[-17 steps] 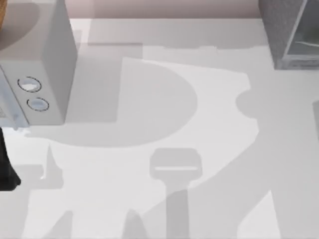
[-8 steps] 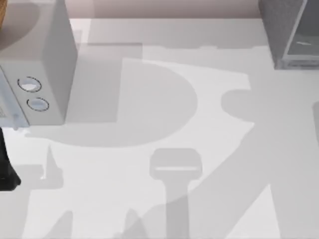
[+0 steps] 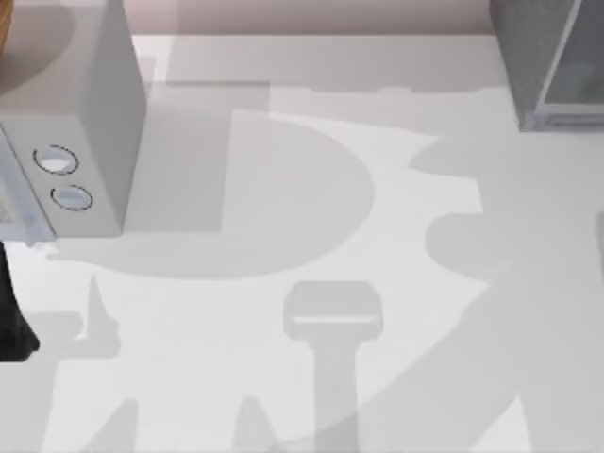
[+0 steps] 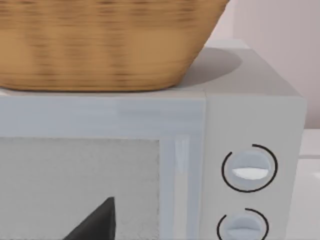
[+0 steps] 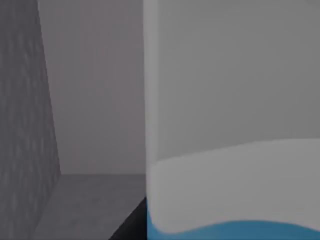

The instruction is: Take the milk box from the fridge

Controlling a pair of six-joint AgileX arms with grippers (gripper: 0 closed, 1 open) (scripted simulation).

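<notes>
- White above and bright blue along its lower edge, the milk box [image 5: 232, 120] stood very close before the right wrist camera, with a dark strip, possibly part of the gripper, at its base.
- Around it were dark grey surfaces: a speckled wall on one side, a plain back wall and a flat floor, so the carton sat inside the fridge [image 3: 547, 61].
- In the top view the fridge stood at about two o'clock, at the table's far right corner, its pale-framed see-through panel facing the near edge.
- Whether the right gripper's fingers were spread or closed on the carton could not be told; no fingertips were clearly visible.
- Wide soft shadows lay across the pale table [image 3: 311, 396], with an arm-shaped one stretching from about five o'clock up toward the fridge.
- At about ten o'clock stood a lighter grey box [image 3: 90, 123] with two round knobs [image 3: 57, 160] on its front.
- The left wrist camera faced that box from close by, showing its knobs, its speckled window and a woven basket [image 4: 105, 45] resting on top.
- A dark wedge at the foot of that window may have been part of the left gripper; its fingers could not be judged either.
- A dark part of the left arm [image 3: 11, 311] showed at the table's left edge, near nine o'clock.
</notes>
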